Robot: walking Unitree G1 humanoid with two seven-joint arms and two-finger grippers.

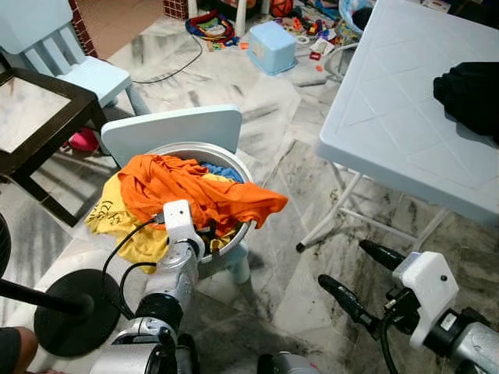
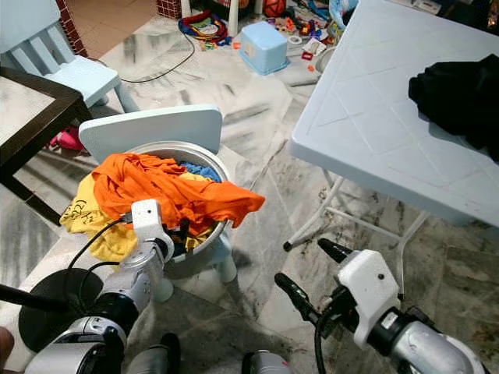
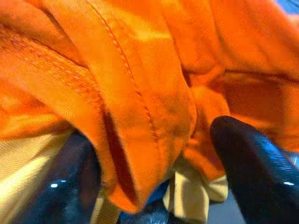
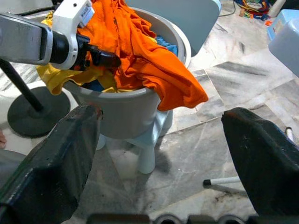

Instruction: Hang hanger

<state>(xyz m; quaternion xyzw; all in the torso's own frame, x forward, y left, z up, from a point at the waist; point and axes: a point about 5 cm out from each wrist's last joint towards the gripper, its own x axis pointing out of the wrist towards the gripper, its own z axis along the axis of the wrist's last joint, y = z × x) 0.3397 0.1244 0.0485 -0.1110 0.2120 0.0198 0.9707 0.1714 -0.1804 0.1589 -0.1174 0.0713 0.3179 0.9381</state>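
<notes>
Basin (image 1: 238, 167) heaped with orange garment (image 1: 199, 191)

Open marble floor (image 1: 273, 257) separates the laundry-filled basin (image 1: 234, 167) from the white table (image 1: 390, 117).

I'm looking down on a grey-veined marble tile floor (image 1: 265, 117), brightly lit. On my right stands a pale blue plastic folding desk (image 1: 390, 109) on thin white legs. At far left I've got a dark wooden side table (image 1: 31, 117), with a light blue child's chair (image 1: 70, 54) behind it. Scattered colourful toys (image 1: 214, 27) and a small blue plastic box (image 1: 273, 47) lie farther back.
</notes>
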